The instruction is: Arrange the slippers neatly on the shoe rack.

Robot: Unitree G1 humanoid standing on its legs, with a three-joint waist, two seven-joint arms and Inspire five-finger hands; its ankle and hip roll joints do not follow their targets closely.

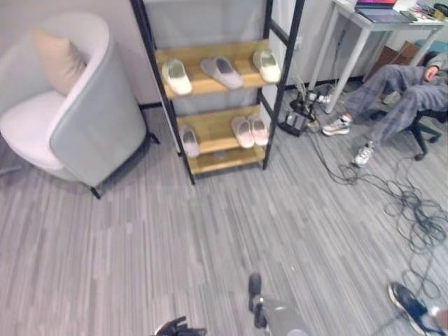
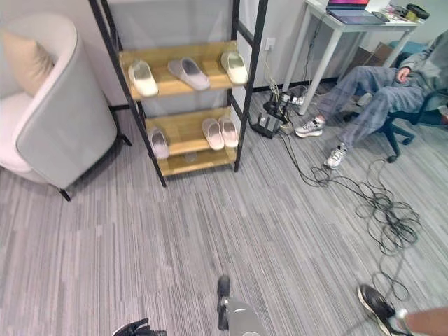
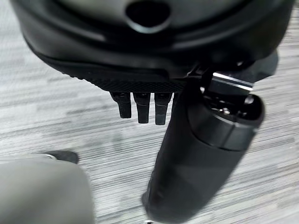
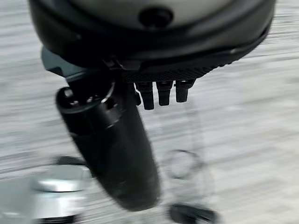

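Slippers sit on the shoe rack (image 1: 213, 80), a black metal frame with pale wooden shelves, against the wall well ahead of the robot. On the upper shelf lie a cream slipper (image 1: 176, 75) at the left, a grey slipper (image 1: 222, 71) angled in the middle and a cream slipper (image 1: 267, 64) at the right; these three are spread apart and point different ways, so I judge this row not yet tidy. On the lower shelf a single pale slipper (image 1: 187, 140) lies at the left, and a pink pair (image 1: 249, 130) rests side by side, touching, toes toward the robot, which looks like the neat arrangement the task wants. All appear soft, rounded, closed-toe and matte. The floor is grey striped carpet with nothing of the task's lying on it nearby. The left robot hand (image 3: 187, 154) hangs low over the carpet, fingers (image 3: 141, 106) relaxed and spread, holding nothing; the right robot hand (image 4: 112, 149) hangs likewise, fingers (image 4: 163, 92) loose and empty. Both hang clear, probably because the robot stands too far off to reach. Beside the rack stands a grey armchair (image 1: 77, 112) with a beige cushion; a seated person (image 1: 392, 91) is at the right by a white counter (image 1: 378, 21), with cables across the floor.
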